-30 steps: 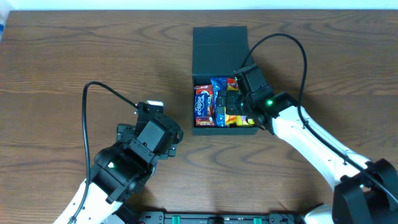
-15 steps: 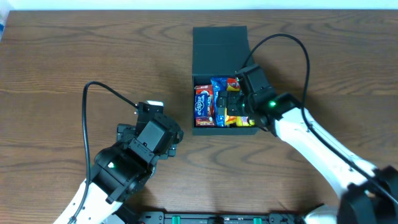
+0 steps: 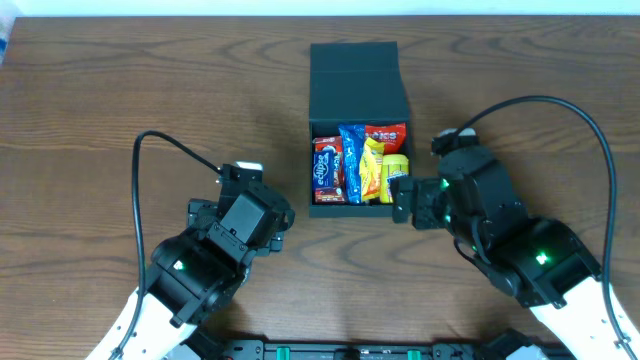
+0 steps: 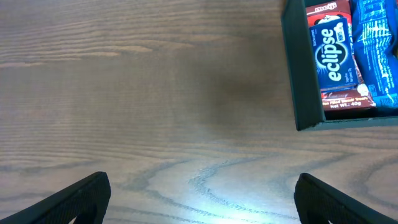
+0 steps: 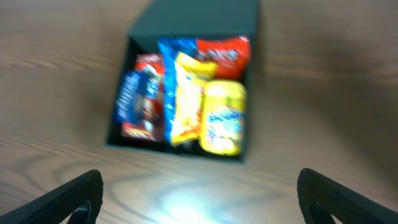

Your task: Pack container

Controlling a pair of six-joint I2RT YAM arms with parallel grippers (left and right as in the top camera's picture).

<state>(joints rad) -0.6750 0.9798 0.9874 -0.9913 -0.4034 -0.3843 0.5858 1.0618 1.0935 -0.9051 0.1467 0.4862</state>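
Note:
The container (image 3: 355, 80), a dark teal-black box with its flap lid open at the far side, stands mid-table. Inside lie several snack packets: a blue Eclipse pack (image 3: 327, 168), a blue packet (image 3: 351, 150), a yellow packet (image 3: 375, 168) and a red packet (image 3: 386, 133). It shows blurred in the right wrist view (image 5: 193, 25) and at the top right of the left wrist view (image 4: 298, 81). My right gripper (image 3: 405, 198) is open and empty just right of and nearer than the box. My left gripper (image 3: 272, 222) is open and empty, left of the box.
Bare wooden table (image 3: 150, 90) lies all around the box. Black cables loop from each arm: one at the left (image 3: 140, 200), one at the right (image 3: 590, 130).
My right gripper has pulled back out of the container toward the near right, empty. A yellow packet and the red packet now show uncovered in the box. The left arm has not moved.

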